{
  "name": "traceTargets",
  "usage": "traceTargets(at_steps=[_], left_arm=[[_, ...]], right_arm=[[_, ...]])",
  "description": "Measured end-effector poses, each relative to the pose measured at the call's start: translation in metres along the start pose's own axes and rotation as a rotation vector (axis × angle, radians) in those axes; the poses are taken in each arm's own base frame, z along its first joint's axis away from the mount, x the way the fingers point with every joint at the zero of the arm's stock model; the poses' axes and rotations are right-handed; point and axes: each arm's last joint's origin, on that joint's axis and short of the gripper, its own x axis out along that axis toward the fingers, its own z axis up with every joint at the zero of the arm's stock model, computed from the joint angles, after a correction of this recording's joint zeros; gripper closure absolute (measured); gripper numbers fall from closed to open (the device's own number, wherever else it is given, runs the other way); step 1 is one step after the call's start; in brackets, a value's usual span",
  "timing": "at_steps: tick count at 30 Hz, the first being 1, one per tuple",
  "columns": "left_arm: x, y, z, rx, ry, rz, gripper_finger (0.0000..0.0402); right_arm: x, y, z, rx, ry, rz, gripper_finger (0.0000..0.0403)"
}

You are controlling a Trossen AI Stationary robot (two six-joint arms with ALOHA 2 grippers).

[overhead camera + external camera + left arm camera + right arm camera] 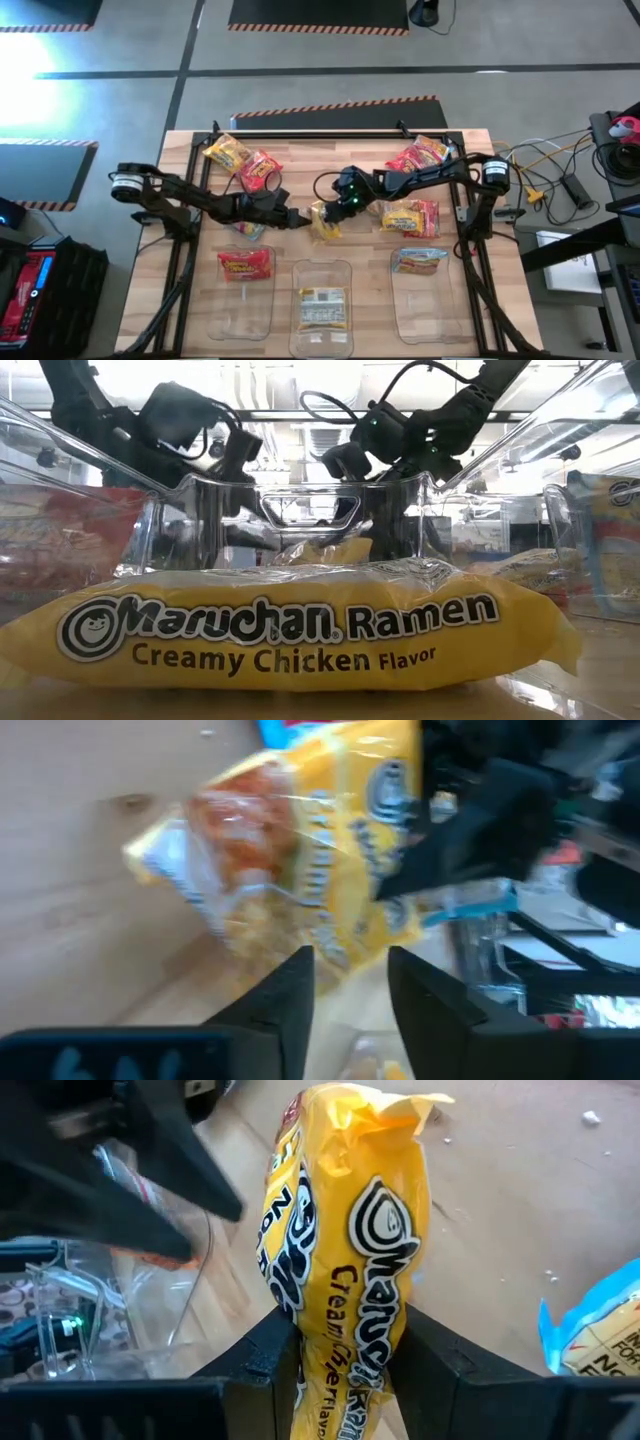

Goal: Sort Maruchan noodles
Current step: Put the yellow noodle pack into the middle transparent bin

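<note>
Right gripper sits mid-table in the high view, pinching a glossy yellow Creamy Chicken ramen packet, and the left gripper is just beside that packet from the other side. The surface is a light wooden tabletop on a grey floor with striped hazard tape. Three clear plastic rectangular bins line the near edge, one packet in each. More red and yellow packets lie at the far left, others at the far right.

Low view: another yellow Creamy Chicken packet fills the foreground inside a clear bin, both dark arms hanging behind it, bright ceiling lights beyond.

Left wrist view: the left gripper has its fingers spread apart with nothing between them, the yellow packet just ahead of the tips, held by the other arm.

Right wrist view: the right gripper fingers are pressed onto both sides of the yellow packet, which stands up off the wood. A light blue packet lies on the wood nearby.
</note>
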Motion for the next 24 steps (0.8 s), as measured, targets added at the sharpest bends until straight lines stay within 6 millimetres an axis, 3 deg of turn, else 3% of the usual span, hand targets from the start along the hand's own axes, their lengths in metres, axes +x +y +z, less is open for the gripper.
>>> traceTargets(at_steps=[9,17,24], left_arm=[[-0.008,-0.006,0.001,0.028,0.023,-0.001,0.0244],[-0.017,-0.001,0.002,0.033,0.042,0.103,0.0243],[-0.025,0.002,0.015,0.063,0.004,0.137,0.0243]], right_arm=[[-0.016,0.002,0.006,-0.056,0.024,0.038,0.0289],[-0.057,0.022,0.001,-0.183,0.027,0.041,0.0289],[-0.09,0.048,-0.012,-0.264,-0.026,0.076,0.0289]])
